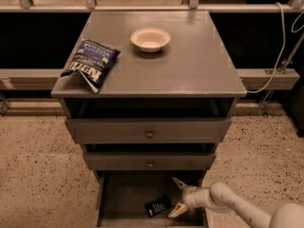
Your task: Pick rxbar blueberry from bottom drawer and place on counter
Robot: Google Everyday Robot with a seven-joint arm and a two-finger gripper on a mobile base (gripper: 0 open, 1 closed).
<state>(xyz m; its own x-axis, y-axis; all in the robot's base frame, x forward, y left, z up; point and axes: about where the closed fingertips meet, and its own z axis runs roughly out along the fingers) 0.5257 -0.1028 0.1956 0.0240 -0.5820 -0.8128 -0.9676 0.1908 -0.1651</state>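
Note:
The rxbar blueberry (158, 205) is a small dark flat wrapper lying on the floor of the open bottom drawer (124, 194), toward its front. My gripper (177, 197) is inside the drawer on the right, just right of the bar and apart from it. Its two pale fingers are spread open and empty, pointing left. The white arm comes in from the lower right corner. The counter (199, 65) is the grey cabinet top above.
A blue-and-white chip bag (90, 63) lies on the counter's left edge. A shallow white bowl (150, 39) sits at the counter's back middle. Two shallower drawers with round knobs (149, 133) overhang the bottom drawer. A speckled floor surrounds the cabinet.

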